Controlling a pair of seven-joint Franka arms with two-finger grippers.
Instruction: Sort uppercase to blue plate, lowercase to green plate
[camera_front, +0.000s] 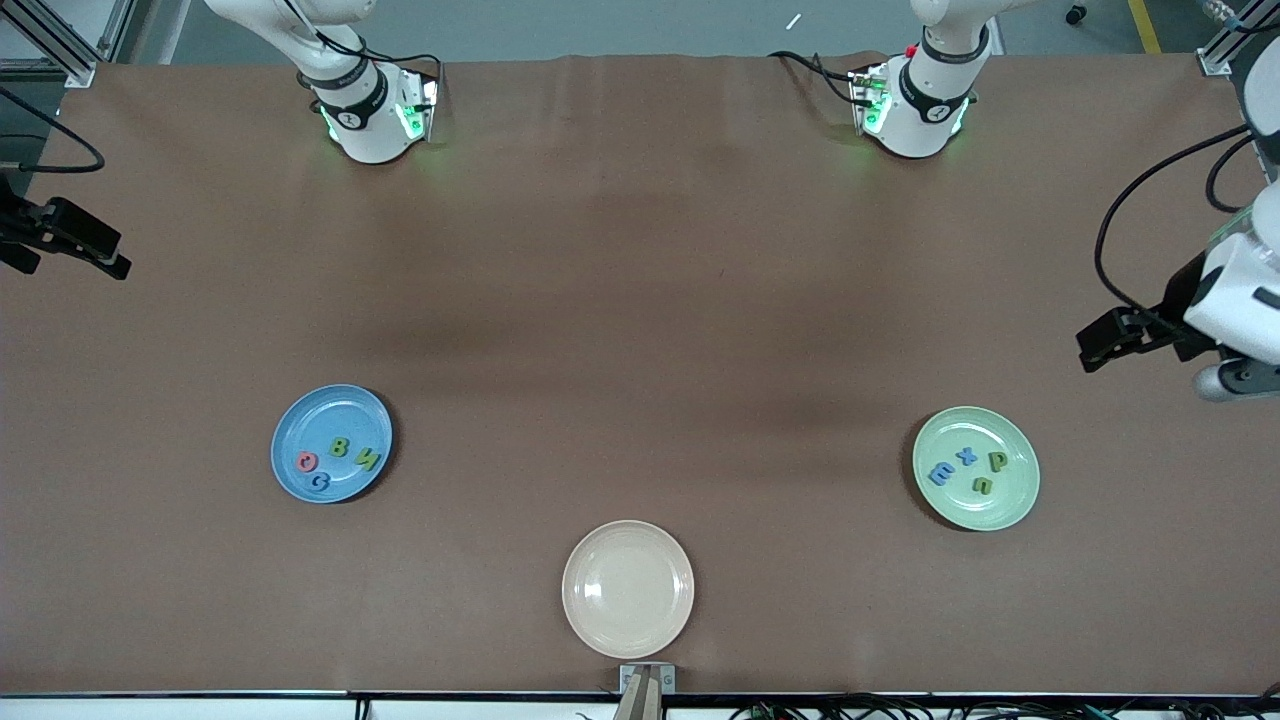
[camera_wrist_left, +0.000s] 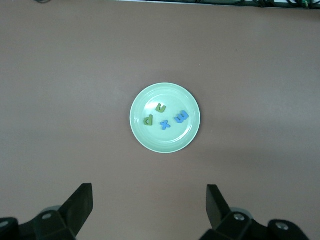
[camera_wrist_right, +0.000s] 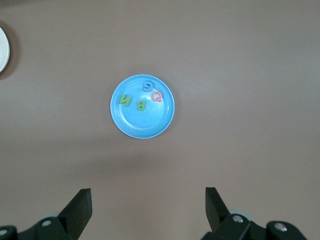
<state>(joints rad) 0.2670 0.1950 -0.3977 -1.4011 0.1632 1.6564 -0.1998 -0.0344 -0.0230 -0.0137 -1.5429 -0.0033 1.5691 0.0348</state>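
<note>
Sorting looks finished to you: the blue plate (camera_front: 331, 443), toward the right arm's end of the table, holds the four capitals (camera_front: 338, 458), and the green plate (camera_front: 975, 468), toward the left arm's end, holds the four small letters (camera_front: 968, 468). The beige plate (camera_front: 627, 588) by the table's near edge sits bare. Only the wrist views show you each letter clearly, and the left gripper (camera_wrist_left: 149, 207) and right gripper (camera_wrist_right: 148, 207), both spread wide and holding nothing, each high over its own plate.

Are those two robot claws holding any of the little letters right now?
No. The left end effector and right end effector are both open and empty, up above the table.
</note>
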